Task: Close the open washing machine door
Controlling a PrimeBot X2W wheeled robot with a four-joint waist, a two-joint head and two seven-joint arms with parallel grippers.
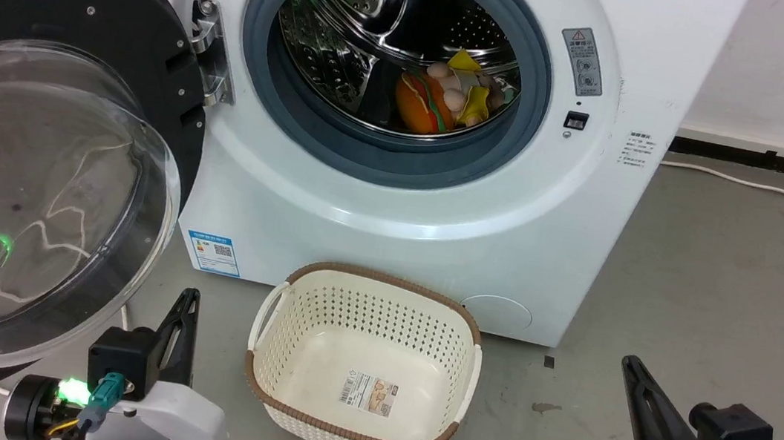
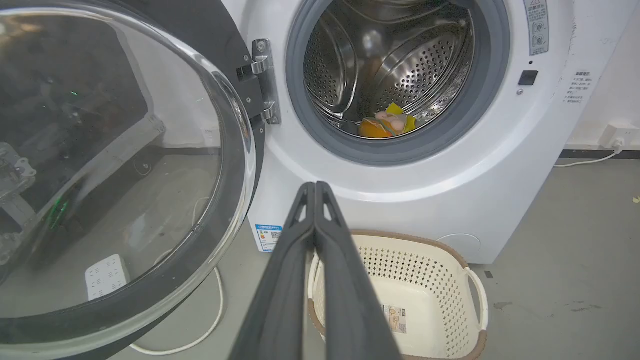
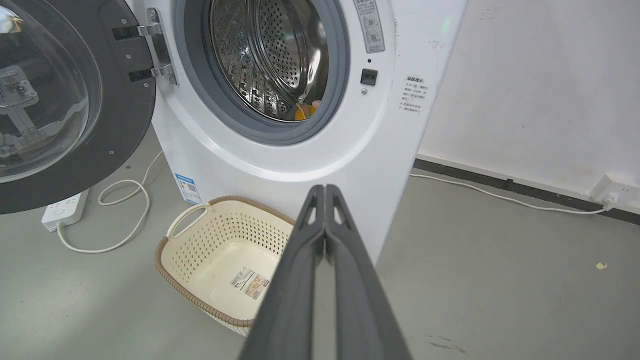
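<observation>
The washing machine door (image 1: 27, 205) stands swung wide open at the left, its black rim and bulging clear glass bowl facing me, hung on a silver hinge (image 1: 209, 52). The same door (image 2: 115, 165) fills the left of the left wrist view, and the door (image 3: 60, 100) is at the upper left of the right wrist view. My left gripper (image 1: 190, 295) sits low, just right of the glass bowl, shut and empty; its fingers (image 2: 315, 186) are pressed together. My right gripper (image 1: 629, 361) rests at the lower right, shut on nothing, far from the door.
The white washing machine (image 1: 434, 240) shows its grey-ringed steel drum opening (image 1: 396, 63) with colourful toys (image 1: 445, 96) inside. A cream basket (image 1: 470, 379) with a brown rim stands on the grey floor before it. A white power strip (image 3: 65, 212) and cable lie under the door.
</observation>
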